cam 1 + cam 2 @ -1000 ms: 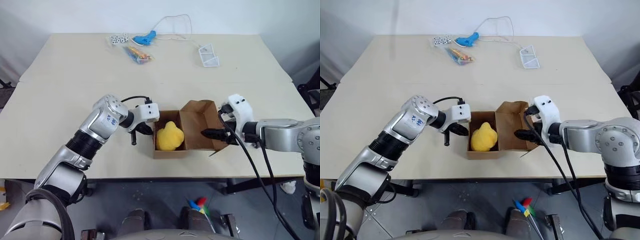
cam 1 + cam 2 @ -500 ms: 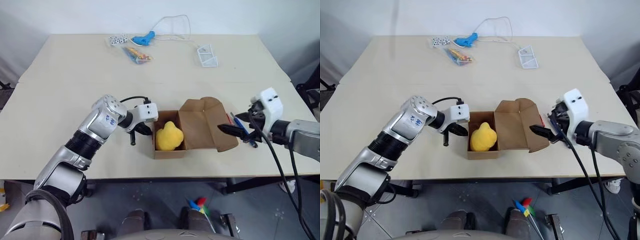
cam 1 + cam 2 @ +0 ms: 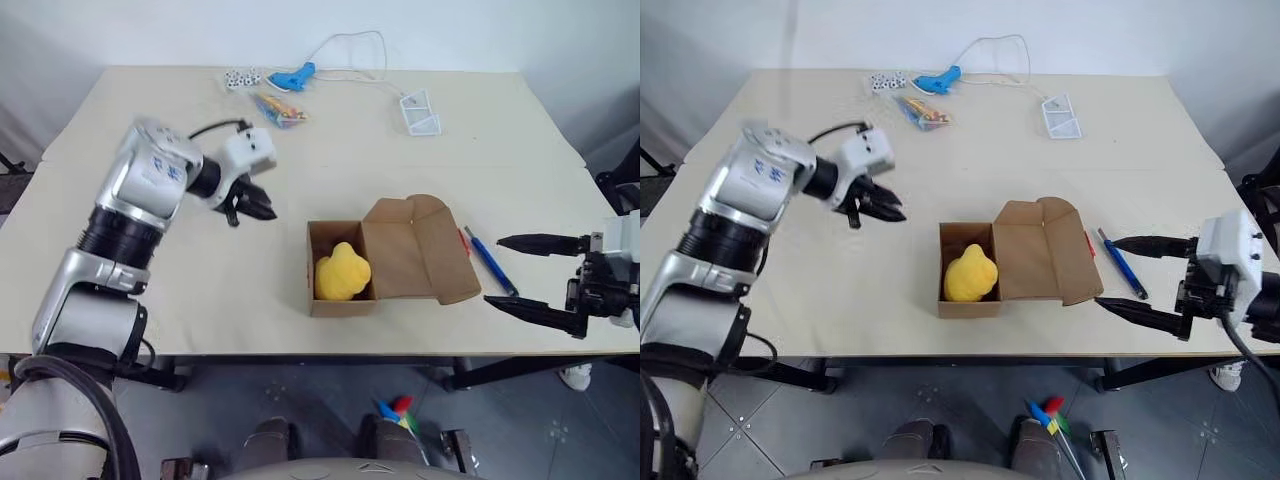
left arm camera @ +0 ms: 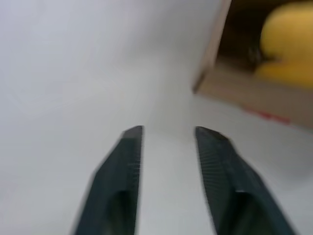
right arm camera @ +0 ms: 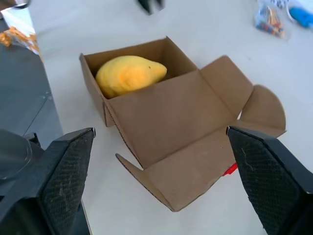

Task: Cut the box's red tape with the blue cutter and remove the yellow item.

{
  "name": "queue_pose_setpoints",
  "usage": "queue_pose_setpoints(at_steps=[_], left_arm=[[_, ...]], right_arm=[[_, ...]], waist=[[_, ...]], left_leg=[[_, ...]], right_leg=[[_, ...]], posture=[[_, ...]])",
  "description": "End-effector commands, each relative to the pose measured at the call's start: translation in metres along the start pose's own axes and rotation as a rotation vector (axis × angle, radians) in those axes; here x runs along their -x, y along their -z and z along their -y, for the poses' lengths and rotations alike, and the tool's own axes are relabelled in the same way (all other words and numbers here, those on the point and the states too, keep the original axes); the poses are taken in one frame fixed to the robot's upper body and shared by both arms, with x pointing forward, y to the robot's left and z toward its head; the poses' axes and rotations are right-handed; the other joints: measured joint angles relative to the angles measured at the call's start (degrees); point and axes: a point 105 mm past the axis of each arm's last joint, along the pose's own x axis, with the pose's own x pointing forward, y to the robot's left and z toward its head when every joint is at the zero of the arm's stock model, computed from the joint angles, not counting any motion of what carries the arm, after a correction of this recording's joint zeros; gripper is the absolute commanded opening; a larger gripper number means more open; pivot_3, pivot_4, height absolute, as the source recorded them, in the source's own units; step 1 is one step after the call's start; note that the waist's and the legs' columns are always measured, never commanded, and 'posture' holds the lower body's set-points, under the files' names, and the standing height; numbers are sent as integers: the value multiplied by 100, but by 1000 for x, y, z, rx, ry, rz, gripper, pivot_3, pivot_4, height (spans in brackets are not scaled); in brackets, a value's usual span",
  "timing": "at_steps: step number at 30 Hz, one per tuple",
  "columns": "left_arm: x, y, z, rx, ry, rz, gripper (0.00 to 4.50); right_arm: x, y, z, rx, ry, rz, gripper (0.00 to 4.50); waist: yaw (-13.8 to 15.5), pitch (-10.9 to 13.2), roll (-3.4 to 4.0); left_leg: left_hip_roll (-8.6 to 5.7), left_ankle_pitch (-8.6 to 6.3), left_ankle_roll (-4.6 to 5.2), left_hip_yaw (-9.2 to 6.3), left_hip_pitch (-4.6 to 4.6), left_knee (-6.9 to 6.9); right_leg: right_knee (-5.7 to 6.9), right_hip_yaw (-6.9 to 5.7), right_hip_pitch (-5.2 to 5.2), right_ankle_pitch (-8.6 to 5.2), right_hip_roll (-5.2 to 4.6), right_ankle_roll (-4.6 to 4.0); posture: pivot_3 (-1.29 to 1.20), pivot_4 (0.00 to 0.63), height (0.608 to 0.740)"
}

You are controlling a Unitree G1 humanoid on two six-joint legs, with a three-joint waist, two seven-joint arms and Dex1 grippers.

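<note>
The brown box stands open near the table's front edge, its lid folded out flat to the right. Inside lies the yellow item, also visible in the right wrist view. A bit of red tape sticks to the lid's outer flap. The blue cutter lies on the table just right of the lid. My left gripper hovers up and left of the box, open and empty. Right of the cutter, my right gripper is spread wide open, pointing at the box and holding nothing.
At the table's far side lie a light-blue corded tool, a packet of colourful sticks, some small dice-like pieces and a small clear tray. The table's front edge runs just below the box.
My left gripper lifted away from the box's left side, up and to the left, and opened. The right gripper drew back rightward off the lid, which now lies flat.
</note>
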Motion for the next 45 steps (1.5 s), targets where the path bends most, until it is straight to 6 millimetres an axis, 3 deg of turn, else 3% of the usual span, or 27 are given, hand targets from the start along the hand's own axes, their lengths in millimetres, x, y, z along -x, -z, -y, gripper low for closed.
queue_pose_setpoints(at_steps=[1,4,6,11,15,23,28,32,43,45], left_arm=[[0,-29,9,-101,74,52,3032],[-12,-53,33,-235,214,60,3968],[-17,-59,46,-294,292,51,4455],[-29,-62,64,-386,381,27,4455],[-40,-51,73,-449,421,-32,4455],[-65,-38,100,-456,523,-62,4455],[-76,-36,107,-446,535,-49,4455],[-81,-31,106,-441,528,-63,3559],[-76,-46,98,-397,474,15,115],[-71,-51,94,-386,454,37,19]], right_arm=[[11,-5,1,43,16,23,4500],[16,-4,4,50,57,15,4500],[18,-5,3,52,80,17,4500],[22,-4,-7,48,117,18,4500],[25,-3,-18,38,137,19,4500],[23,0,-39,-1,150,80,4500],[19,-4,-40,2,168,108,4500],[19,-5,-42,-1,178,115,4500],[25,-3,-36,-5,201,122,4500],[26,-3,-34,-4,203,121,4500]], waist=[[5,0,0],[-3,0,0],[2,0,0],[-15,0,0],[-11,0,1],[20,0,1],[8,0,1],[11,0,1],[30,0,1],[30,0,1]], left_leg=[[-1,0,0,0,0,0],[0,1,-1,2,0,1],[-1,1,-1,2,0,2],[4,1,-4,2,0,-4],[1,1,-3,3,0,0],[2,0,-3,-7,1,6],[3,0,-2,-17,2,9],[2,0,-2,-39,4,9],[1,0,-2,-43,4,12],[1,0,-2,-44,4,12]], right_leg=[[0,0,0,0,0,0],[0,0,0,0,0,0],[0,1,0,0,0,0],[1,0,-4,0,3,0],[0,4,-4,0,1,0],[3,7,-1,0,1,0],[2,9,0,0,1,-1],[3,10,0,0,1,-1],[4,10,1,0,1,-1],[5,10,1,0,1,-1]], posture=[[0,150,740],[0,150,740],[0,150,740],[0,150,740],[0,150,740],[0,150,740],[0,150,740],[0,150,740],[0,150,740],[0,150,740]])
